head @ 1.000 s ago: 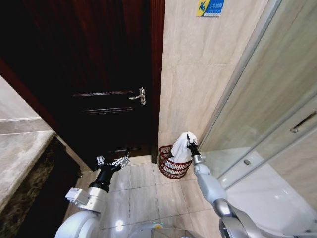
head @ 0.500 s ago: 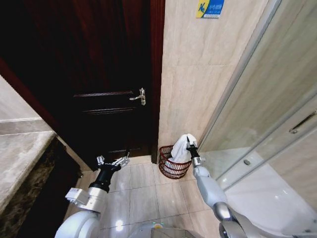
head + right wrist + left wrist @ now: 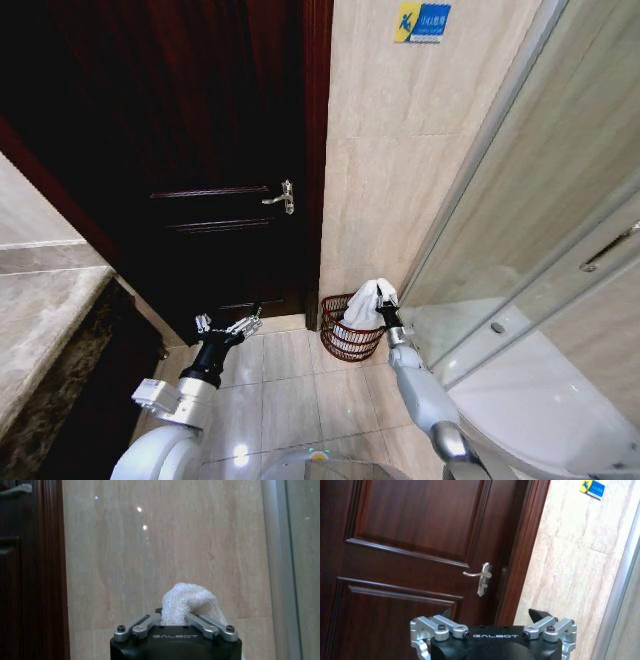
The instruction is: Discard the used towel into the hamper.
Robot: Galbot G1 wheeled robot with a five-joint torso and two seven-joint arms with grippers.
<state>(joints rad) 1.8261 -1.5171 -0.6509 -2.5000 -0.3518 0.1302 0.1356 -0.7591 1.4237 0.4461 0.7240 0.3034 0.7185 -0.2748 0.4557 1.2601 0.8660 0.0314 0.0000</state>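
The hamper point(image 3: 345, 340), a small dark reddish-brown open-weave basket, stands on the floor against the beige tiled wall beside the door frame. A white towel point(image 3: 366, 303) hangs over its far side, bunched up above the rim. My right gripper point(image 3: 383, 309) is shut on the towel, right over the hamper's right edge. In the right wrist view the towel point(image 3: 187, 602) sticks up between the closed fingers point(image 3: 145, 624). My left gripper point(image 3: 228, 325) is held low at the left in front of the door, open and empty, and shows as my left gripper point(image 3: 492, 617) in its own wrist view.
A dark wooden door point(image 3: 200, 150) with a metal lever handle point(image 3: 281, 195) fills the back left. A glass shower enclosure point(image 3: 540, 250) runs along the right. A stone counter point(image 3: 40, 330) edges the left. Tiled floor point(image 3: 290, 390) lies between my arms.
My right gripper with the towel has moved slightly left and down, closer over the hamper. The view has shifted a little. The left arm has stayed still.
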